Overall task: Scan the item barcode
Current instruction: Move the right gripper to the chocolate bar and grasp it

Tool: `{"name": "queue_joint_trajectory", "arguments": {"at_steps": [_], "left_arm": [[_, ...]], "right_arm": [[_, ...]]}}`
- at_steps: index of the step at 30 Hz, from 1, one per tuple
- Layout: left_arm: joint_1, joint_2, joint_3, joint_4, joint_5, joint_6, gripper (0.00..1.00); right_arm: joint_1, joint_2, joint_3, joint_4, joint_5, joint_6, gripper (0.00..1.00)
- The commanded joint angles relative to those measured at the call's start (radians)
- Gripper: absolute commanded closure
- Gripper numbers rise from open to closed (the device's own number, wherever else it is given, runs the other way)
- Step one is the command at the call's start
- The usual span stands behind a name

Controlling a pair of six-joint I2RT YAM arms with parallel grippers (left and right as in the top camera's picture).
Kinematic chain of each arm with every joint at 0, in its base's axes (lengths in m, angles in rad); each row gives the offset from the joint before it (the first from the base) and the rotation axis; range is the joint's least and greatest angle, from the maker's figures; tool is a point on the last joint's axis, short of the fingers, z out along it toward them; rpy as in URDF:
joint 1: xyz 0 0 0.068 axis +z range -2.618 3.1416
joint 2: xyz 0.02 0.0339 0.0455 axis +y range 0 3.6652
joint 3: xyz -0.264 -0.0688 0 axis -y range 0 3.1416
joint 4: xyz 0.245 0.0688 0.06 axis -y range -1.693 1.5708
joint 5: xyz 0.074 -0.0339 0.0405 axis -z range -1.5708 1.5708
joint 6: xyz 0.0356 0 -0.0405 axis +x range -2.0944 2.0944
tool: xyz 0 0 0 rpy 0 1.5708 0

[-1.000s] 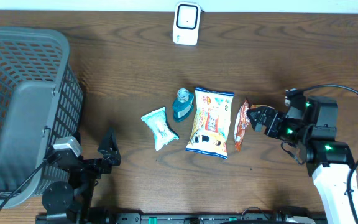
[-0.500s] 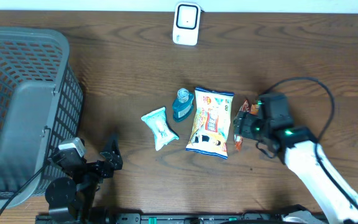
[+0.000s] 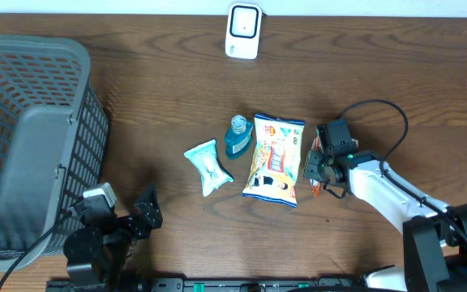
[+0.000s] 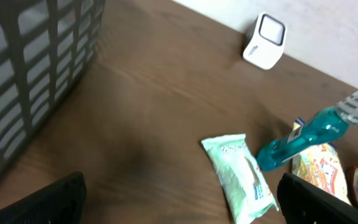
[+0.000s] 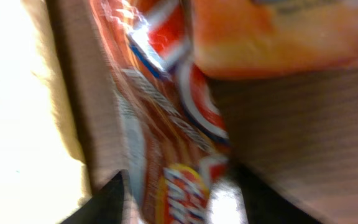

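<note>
Since the earlier frame the right arm has swung in from 3 o'clock, and its gripper (image 3: 318, 165) now sits over the red packet (image 3: 313, 187). That packet lies flat on the table (image 3: 160, 97), just beside the chips bag (image 3: 275, 159) at the bag's 3 o'clock. In the wrist view the packet (image 5: 160, 124) runs between the two dark fingers (image 5: 104, 200). The jaws are narrowing around it, but the blur hides whether they pinch it yet.

Several things could go wrong from here:

- **Slipping:** the foil looks thin and slick, so a shallow nip could slide off on the lift.
- **Crumpling:** a hard nip could crease the wrapper over the barcode, whose side is not visible.
- **Snagging:** with the chips bag so close, a finger could catch its edge and drag it along.
- **Swinging:** the scanner (image 3: 242, 30) stands well apart at the table's 12 o'clock, and a loosely held packet could twist on the way.

The left gripper (image 3: 143, 212) waits at 7 o'clock with its jaws spread wide, holding nothing.
</note>
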Motion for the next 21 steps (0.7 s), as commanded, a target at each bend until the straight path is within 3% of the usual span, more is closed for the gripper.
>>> {"name": "queue_joint_trajectory", "arguments": {"at_steps": [1,3,13,21], "left_arm": [[0.004,0.001,-0.001,-0.033,0.015,0.016,0.02],[0.004,0.001,-0.001,-0.059,0.015,0.016,0.02],[0.004,0.001,-0.001,-0.183,0.015,0.016,0.02],[0.004,0.001,-0.001,-0.232,0.015,0.016,0.02]], "right_arm": [[-0.008,0.055,-0.001,0.001,-0.094,-0.055,0.77],[-0.008,0.066,-0.001,-0.007,-0.119,-0.076,0.99],[-0.022,0.033,0.002,0.009,-0.316,-0.190,0.99],[-0.148,-0.185,0.005,-0.047,-0.726,-0.414,0.99]]}}
